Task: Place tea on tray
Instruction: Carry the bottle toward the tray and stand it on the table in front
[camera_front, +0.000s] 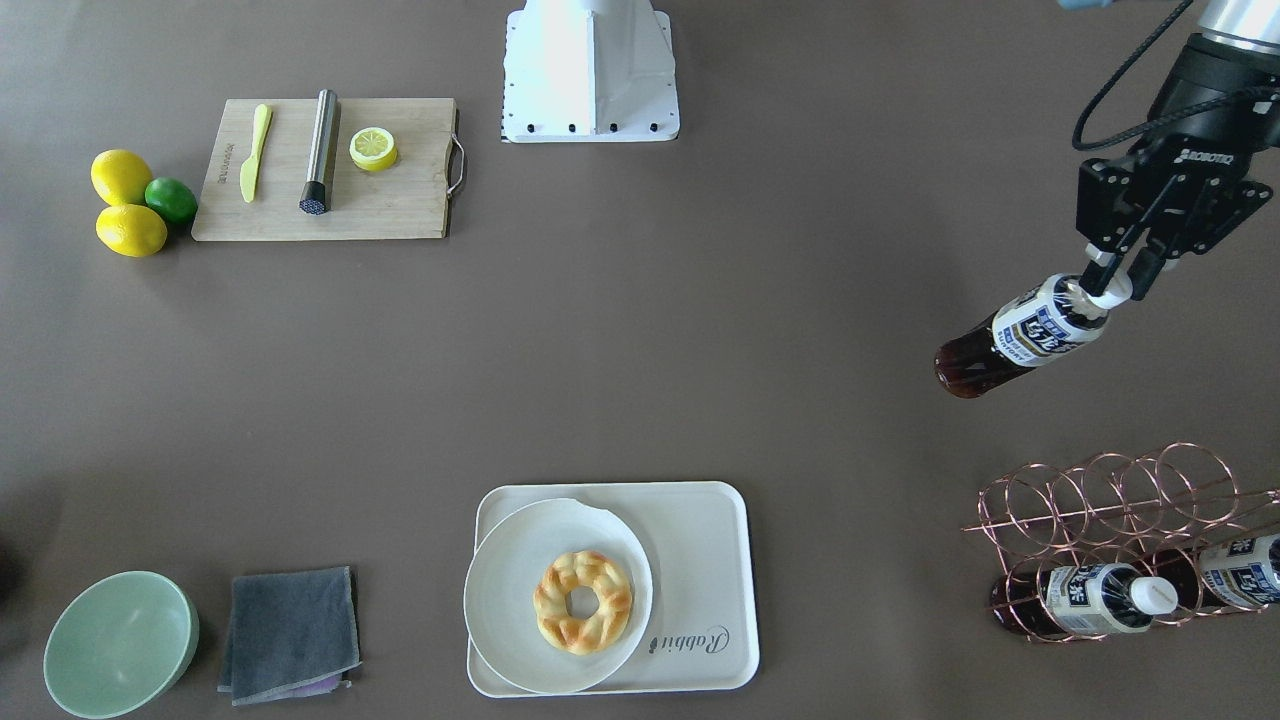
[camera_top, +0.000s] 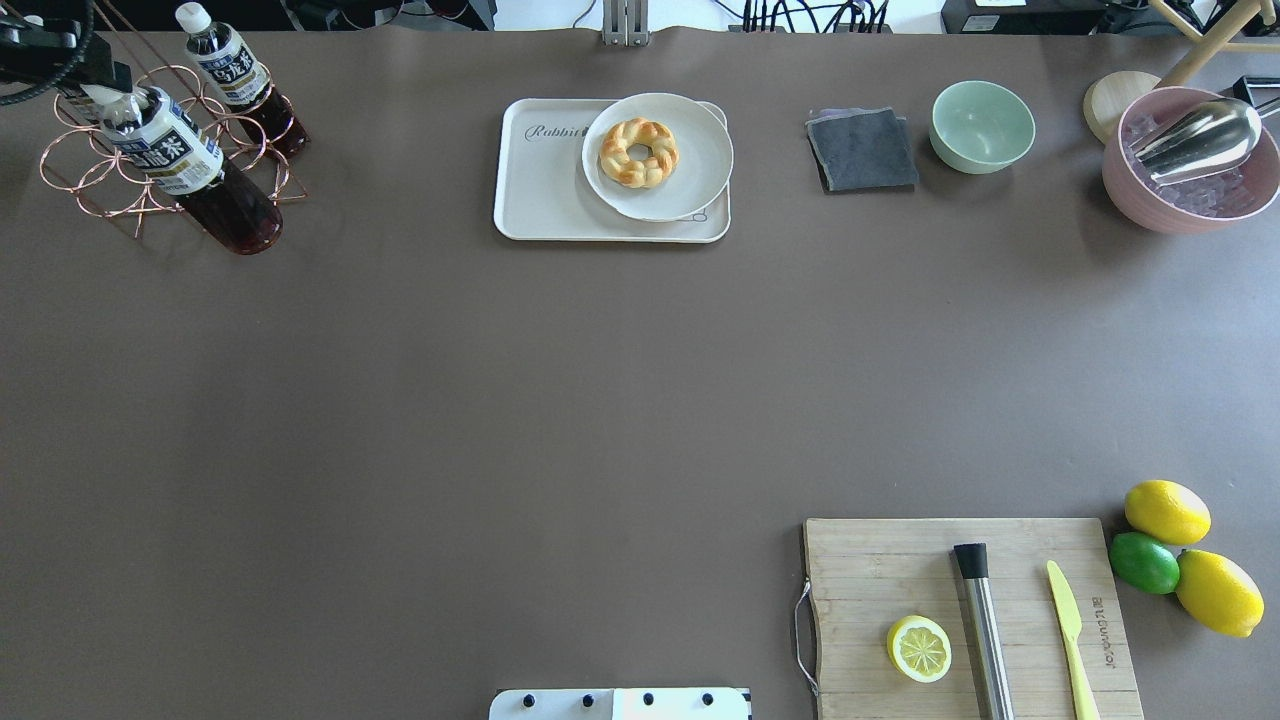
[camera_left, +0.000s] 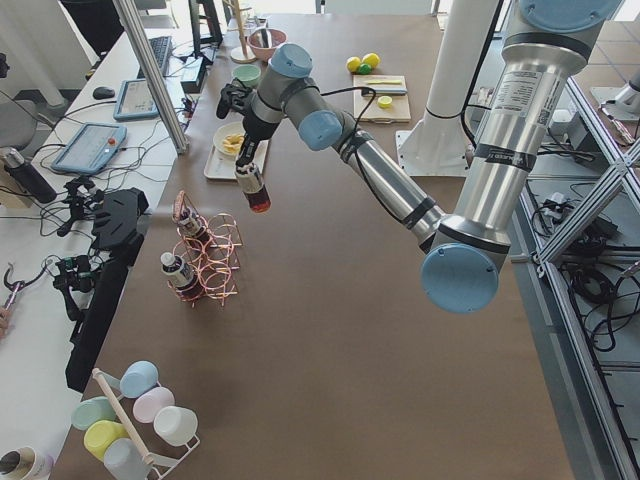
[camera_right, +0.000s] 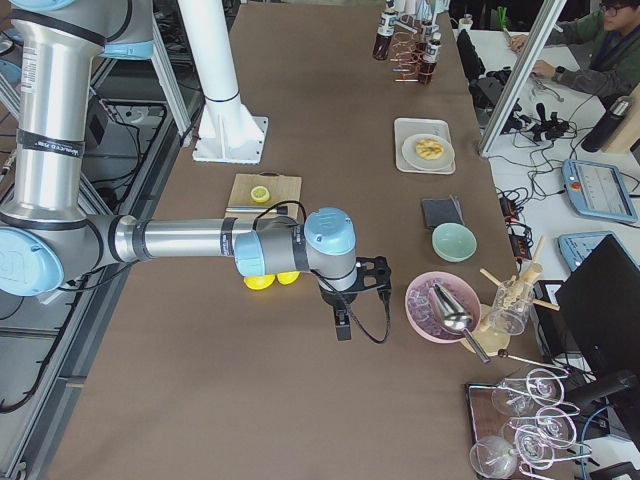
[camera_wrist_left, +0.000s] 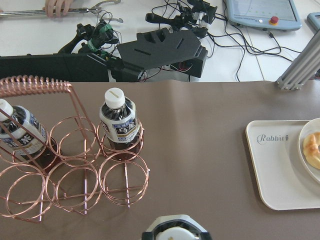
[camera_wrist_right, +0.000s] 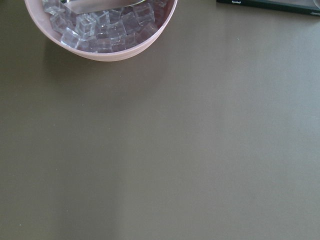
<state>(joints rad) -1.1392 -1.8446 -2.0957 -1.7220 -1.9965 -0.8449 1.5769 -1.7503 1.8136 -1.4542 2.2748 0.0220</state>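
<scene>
Brown table (camera_front: 700, 350), workstations and an operator beyond its far edge. The left arm (camera_left: 380, 175) reaches out over the table's left end. The right arm hangs low near a pink ice bowl (camera_right: 443, 305) at the opposite end.

The tray (camera_front: 700, 540) sits at the middle of the operators' edge. A round plate (camera_front: 510, 560) with a braided ring pastry (camera_front: 583, 602) covers the half of it farther from the left arm. The half with the "Rabbit" lettering is bare.

A copper wire rack (camera_front: 1120, 500) stands at the left corner on the operators' edge, with two bottles (camera_front: 1095, 598) lodged in it.

The tea (camera_front: 1030, 335) hangs in the air, tilted, base lowest, clear of the rack and well apart from the tray. The left gripper (camera_front: 1112, 280) is clamped on its white cap.

The right gripper (camera_right: 343, 325) shows only in the right side view, so whether its claw is apart or together cannot be told.

Step in hand, as judged: carrying the bottle, out of the rack but not yet over the tray. The next move calls for travel along the operators' edge to the bare half, keeping off the plate rim. A cap-only grip may let the bottle swing, so it should settle before release.
</scene>
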